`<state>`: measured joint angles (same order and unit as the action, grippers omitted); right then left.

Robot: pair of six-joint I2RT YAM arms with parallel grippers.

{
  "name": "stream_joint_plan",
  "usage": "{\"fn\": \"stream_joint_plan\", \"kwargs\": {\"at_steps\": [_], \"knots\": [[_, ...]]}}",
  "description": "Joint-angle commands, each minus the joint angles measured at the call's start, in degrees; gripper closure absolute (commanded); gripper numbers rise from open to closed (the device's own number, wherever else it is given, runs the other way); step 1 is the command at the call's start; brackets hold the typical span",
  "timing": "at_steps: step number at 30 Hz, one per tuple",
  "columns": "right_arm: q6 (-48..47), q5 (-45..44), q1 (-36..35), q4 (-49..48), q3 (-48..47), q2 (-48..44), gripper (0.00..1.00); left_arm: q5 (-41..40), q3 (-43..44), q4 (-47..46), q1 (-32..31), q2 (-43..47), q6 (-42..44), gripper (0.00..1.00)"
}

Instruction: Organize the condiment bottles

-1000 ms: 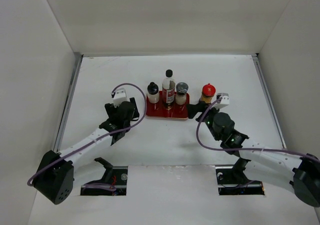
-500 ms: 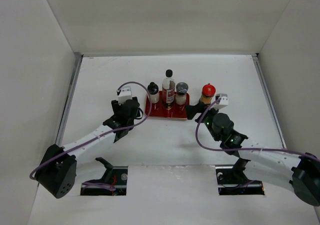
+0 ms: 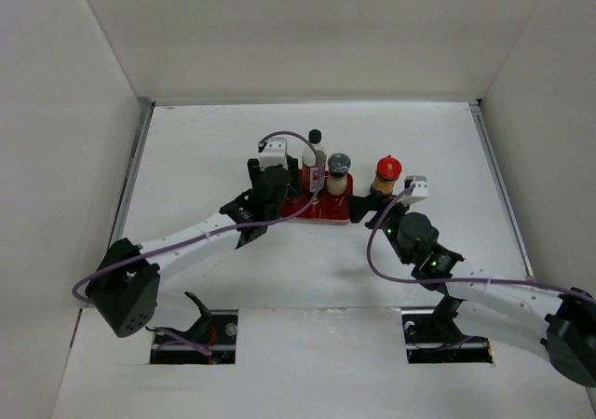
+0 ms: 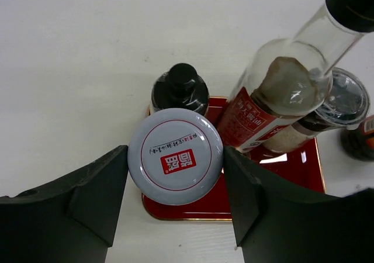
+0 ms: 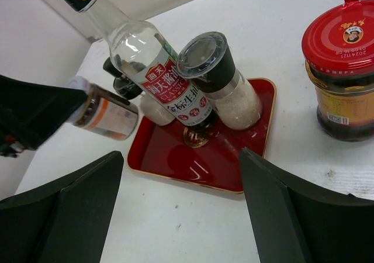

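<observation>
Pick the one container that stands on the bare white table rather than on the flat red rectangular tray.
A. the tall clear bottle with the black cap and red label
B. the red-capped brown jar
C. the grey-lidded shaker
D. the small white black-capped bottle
B: the right wrist view shows the red-capped brown jar standing on the white table, beside the flat red rectangular tray and clear of its rim.

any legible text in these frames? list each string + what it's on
Large white characters ending in "油": red label of the tall clear bottle.
"2024121" and "01:09:16 GB": cap rim of the red-capped brown bottle.
Two white characters in a red square, probably "厨邦": lid of the white-lidded jar; the ring of print around them is too small to read.
Side labels on the jar and the brown bottle: blurred.
</observation>
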<state>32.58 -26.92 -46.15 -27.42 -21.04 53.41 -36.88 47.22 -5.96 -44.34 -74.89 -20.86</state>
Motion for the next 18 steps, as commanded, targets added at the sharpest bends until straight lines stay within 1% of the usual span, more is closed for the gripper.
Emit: {"fn": "stream_joint_plan", "kwargs": {"at_steps": [1, 7, 11, 18], "knots": [[-0.1, -0.6, 0.4, -3.1, 0.5, -1.5, 0.13, 1.8, 3.7, -9.4, -0.4, -2.0, 1.4, 0.70], [-0.2, -0.7, 0.6, -3.1, 0.7, -1.6, 0.13, 2.6, 4.3, -12.4, -0.8, -6.2, 1.4, 0.70], [-0.6, -0.7, 0.6, -3.1, 0.6, -1.4, 0.13, 2.7, 3.1, -13.9, -0.9, -8.6, 0.7, 0.69], [-0.5, -0.9, 0.9, -3.1, 0.5, -0.1, 0.12, 2.1, 1.7, -14.9, -2.5, -12.1, 0.3, 0.66]]}}
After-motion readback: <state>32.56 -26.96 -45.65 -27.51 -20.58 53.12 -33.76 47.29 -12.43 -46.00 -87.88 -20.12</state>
